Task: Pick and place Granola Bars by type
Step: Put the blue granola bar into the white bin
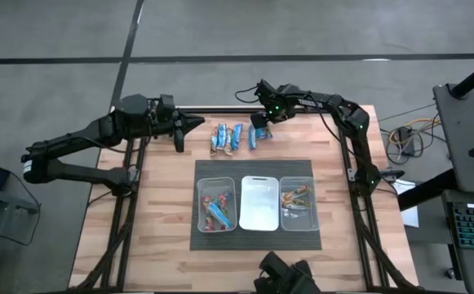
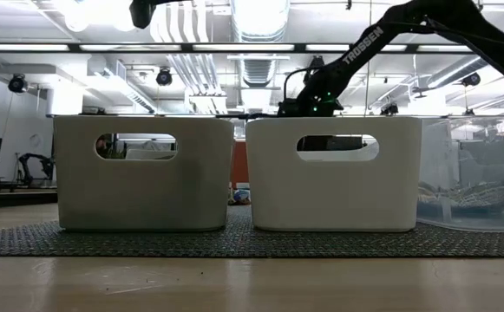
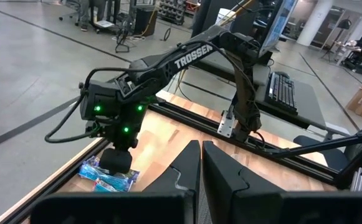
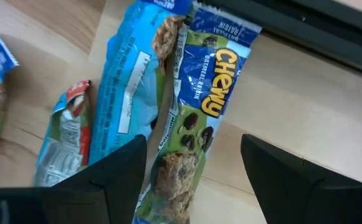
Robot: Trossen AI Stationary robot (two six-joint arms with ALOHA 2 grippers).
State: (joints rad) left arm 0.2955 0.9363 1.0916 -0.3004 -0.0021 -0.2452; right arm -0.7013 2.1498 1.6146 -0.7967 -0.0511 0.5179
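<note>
I see the right gripper [image 4: 193, 168] low over the loose granola bars [image 1: 235, 136] at the table's far edge, fingers spread either side of a blue-and-green wrapped Chewy bar [image 4: 196, 118], not pinching it. Left gripper [image 1: 189, 124] hangs beside that pile, fingers pressed together. Outer clear plastic bins [image 1: 217, 203] already contain bars.
</note>
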